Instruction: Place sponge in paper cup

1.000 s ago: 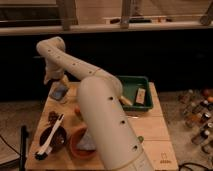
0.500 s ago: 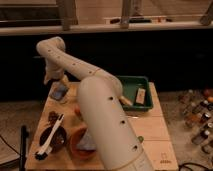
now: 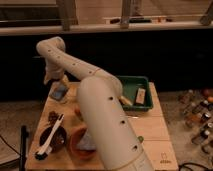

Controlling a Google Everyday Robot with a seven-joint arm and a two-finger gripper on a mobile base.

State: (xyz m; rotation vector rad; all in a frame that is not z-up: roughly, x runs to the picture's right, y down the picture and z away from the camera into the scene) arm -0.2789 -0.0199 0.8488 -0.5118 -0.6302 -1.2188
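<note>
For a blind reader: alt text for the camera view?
Robot arm reaches across a wooden table, gripper at its far left corner by the sponge. Nearer sit an orange bowl and a dark bowl; a green tray lies right.

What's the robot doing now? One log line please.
gripper: far-left table corner | sponge: just below gripper | arm: stretched across table

The sponge (image 3: 60,91) is a small, flat, blue-grey piece lying tilted at about 10 o'clock on the table (image 3: 150,129), near its far left corner. It sits just at 5 o'clock from the gripper (image 3: 52,78); whether the two touch cannot be told. The cup (image 3: 54,96) shows only as a pale whitish edge at the sponge's 5 o'clock side. Whether the sponge is inside it or resting on its rim cannot be told.
</note>
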